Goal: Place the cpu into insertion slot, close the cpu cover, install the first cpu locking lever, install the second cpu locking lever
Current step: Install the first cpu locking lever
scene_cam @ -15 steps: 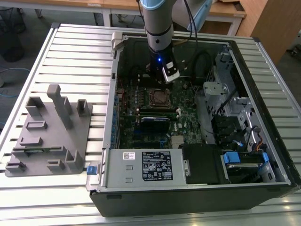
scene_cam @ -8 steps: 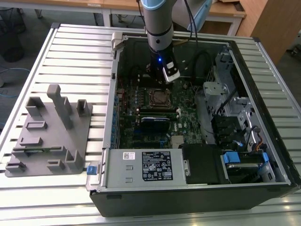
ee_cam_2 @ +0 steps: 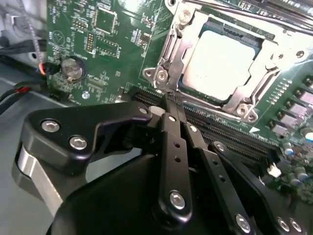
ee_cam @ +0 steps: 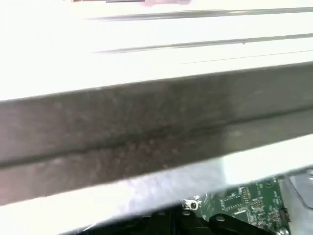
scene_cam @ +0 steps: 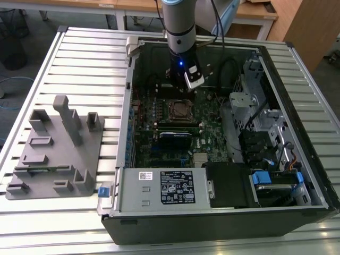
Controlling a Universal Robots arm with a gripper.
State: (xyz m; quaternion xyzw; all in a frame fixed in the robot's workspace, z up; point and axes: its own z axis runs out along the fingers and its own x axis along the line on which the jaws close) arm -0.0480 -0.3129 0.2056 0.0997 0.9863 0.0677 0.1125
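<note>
— What was hard to make out?

— The gripper (ee_cam_2: 168,100): its black linkages blocked the second wrist view, and I couldn't tell whether the fingertips were apart or together.

— And the cpu (ee_cam_2: 222,63)?

— A pale silver-grey square, seated flat in the insertion slot (ee_cam_2: 254,44), with the cpu cover (ee_cam_2: 193,22) framing it. In the exterior view the gripper hung just beyond the slot inside the computer case (scene_cam: 223,215).
</note>
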